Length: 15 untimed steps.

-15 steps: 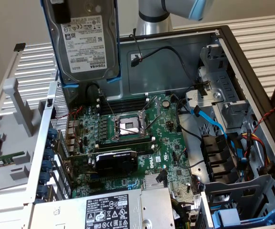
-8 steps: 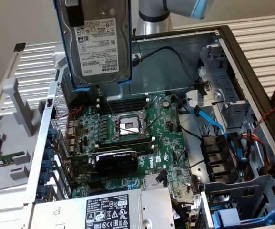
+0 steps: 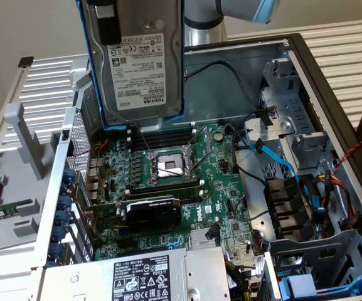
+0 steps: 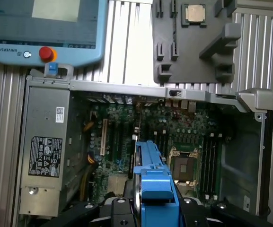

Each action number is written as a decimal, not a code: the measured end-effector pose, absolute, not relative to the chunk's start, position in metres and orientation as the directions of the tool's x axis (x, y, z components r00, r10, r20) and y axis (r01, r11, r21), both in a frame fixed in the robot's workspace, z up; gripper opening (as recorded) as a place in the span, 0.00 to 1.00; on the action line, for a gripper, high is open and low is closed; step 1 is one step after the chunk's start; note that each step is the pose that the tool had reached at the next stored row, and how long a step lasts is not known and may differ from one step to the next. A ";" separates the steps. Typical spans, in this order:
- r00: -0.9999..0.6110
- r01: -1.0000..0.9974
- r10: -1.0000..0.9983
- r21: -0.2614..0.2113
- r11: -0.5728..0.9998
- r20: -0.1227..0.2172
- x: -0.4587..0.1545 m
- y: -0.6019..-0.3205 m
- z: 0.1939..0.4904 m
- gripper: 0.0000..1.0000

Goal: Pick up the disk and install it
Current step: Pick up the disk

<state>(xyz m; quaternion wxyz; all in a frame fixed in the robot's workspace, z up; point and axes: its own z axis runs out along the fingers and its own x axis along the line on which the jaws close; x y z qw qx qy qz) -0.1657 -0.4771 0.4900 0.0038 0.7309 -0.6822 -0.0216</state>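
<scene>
Presently the disk (image 3: pixel 143 22) hangs in the air above the open computer case (image 3: pixel 331 81), over the far end of the motherboard (image 3: pixel 224 188) and clear of it. It is a silver-grey metal drive with a white barcode label (image 3: pixel 137 66), set in a bright blue carrier frame (image 3: pixel 91 75). Its long axis stands near upright with a slight tilt. The labelled face is turned toward the exterior view, and the print reads upside down. In the wrist view the tool (image 4: pixel 154 208) is partly closed, its black fingers (image 4: pixel 119 208) clamped on either side of the blue frame, holding the disk edge-on.
</scene>
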 end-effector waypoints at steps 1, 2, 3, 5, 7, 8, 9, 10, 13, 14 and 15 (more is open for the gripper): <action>0.068 -0.997 -0.997 0.035 -0.069 -0.027 -0.164 -0.480 0.490 0.37; 0.068 -0.997 -0.997 0.035 -0.069 -0.029 -0.161 -0.482 0.490 0.37; 0.068 -0.997 -0.997 0.035 -0.069 -0.030 -0.159 -0.483 0.490 0.37; 0.068 -0.997 -0.997 0.035 -0.069 -0.032 -0.154 -0.487 0.491 0.37; 0.068 -0.997 -0.997 0.036 -0.069 -0.034 -0.148 -0.491 0.491 0.37; 0.068 -0.997 -0.997 0.036 -0.069 -0.036 -0.146 -0.493 0.491 0.37; 0.068 -0.997 -0.997 0.036 -0.070 -0.036 -0.143 -0.494 0.492 0.37; 0.068 -0.997 -0.997 0.037 -0.070 -0.037 -0.141 -0.496 0.492 0.37; 0.068 -0.997 -0.997 0.038 -0.070 -0.038 -0.136 -0.501 0.496 0.37; 0.068 -0.997 -0.997 0.038 -0.070 -0.038 -0.134 -0.503 0.499 0.37; 0.068 -0.997 -0.997 0.038 -0.070 -0.038 -0.132 -0.505 0.502 0.37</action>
